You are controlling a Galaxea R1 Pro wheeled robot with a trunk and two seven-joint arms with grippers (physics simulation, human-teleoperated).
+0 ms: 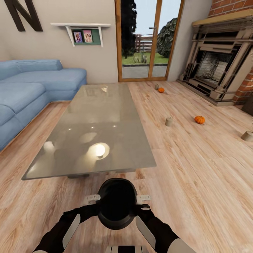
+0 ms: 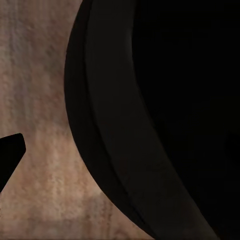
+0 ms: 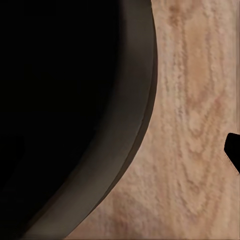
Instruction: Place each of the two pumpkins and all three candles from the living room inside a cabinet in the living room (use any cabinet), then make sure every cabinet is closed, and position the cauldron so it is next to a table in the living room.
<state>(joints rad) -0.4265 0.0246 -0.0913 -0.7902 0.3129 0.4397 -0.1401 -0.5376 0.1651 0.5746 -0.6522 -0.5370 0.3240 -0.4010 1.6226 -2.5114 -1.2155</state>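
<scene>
- Both arms are reaching forward and bending inward, forearms black with pale panels, hugging the black cauldron point(image 1: 117, 202) between them just in front of the robot's trunk
- The left gripper point(image 1: 92, 199) is pressing in at the cauldron's left side, its pale fingers lying against the rim; whether it is actually clamping or just resting there, I cannot tell
- The right gripper point(image 1: 143, 199) is mirroring it on the other side, wrist turned inward, and again I cannot tell if the fingers are pinching the rim or loose
- From the left wrist camera, the cauldron's dark wall point(image 2: 165, 120) is looming close, with one dark fingertip point(image 2: 10, 152) poking in over the wooden floor point(image 2: 35, 100)
- The cauldron is sitting right by the near end of the glass coffee table point(image 1: 95, 130), close to its edge
- Out on the floorboards to the right, the near pumpkin point(image 1: 199, 119) is lying beside a stubby candle point(image 1: 169, 121), a little apart
- The far pumpkin point(image 1: 161, 90) is resting near the fireplace point(image 1: 218, 66), another candle point(image 1: 156, 86) just beside it
- A third candle point(image 1: 247, 135) is sitting at the far right edge
- The blue sofa point(image 1: 31, 88) is running along the table's left
</scene>
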